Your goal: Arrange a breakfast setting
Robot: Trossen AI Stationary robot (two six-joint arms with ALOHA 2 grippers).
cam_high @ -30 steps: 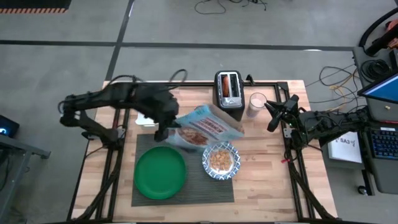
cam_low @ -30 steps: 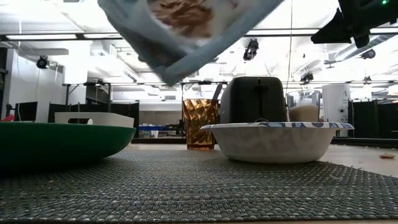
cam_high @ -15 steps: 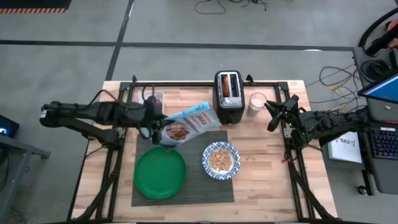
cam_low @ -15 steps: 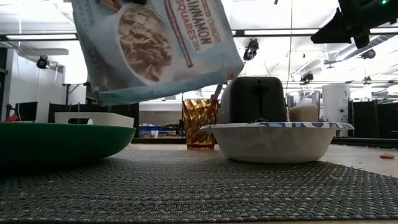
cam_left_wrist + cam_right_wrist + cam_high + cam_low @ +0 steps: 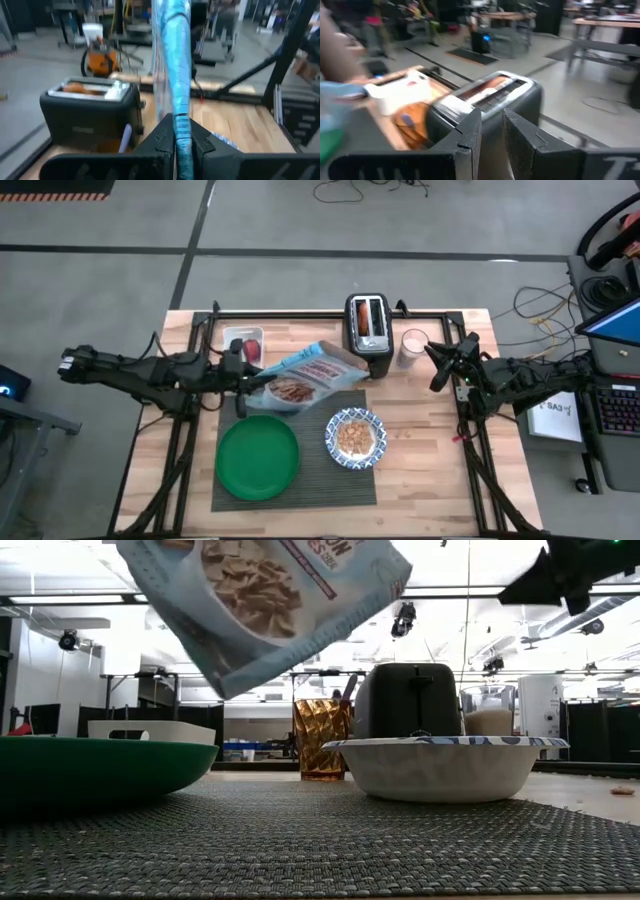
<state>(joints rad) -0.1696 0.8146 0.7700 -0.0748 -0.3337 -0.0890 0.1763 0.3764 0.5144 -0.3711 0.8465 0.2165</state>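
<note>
Overhead, table-level and both wrist cameras all share the toaster (image 5: pixel 368 323).

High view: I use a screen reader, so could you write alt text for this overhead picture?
The left gripper holds a blue cereal bag above the table's middle-left part, beside a black toaster. On a dark placemat sit an empty green plate and a patterned bowl with cereal in it. The right gripper waits at the right edge near a glass.

Bright overhead light (wrist views blurred)
</note>
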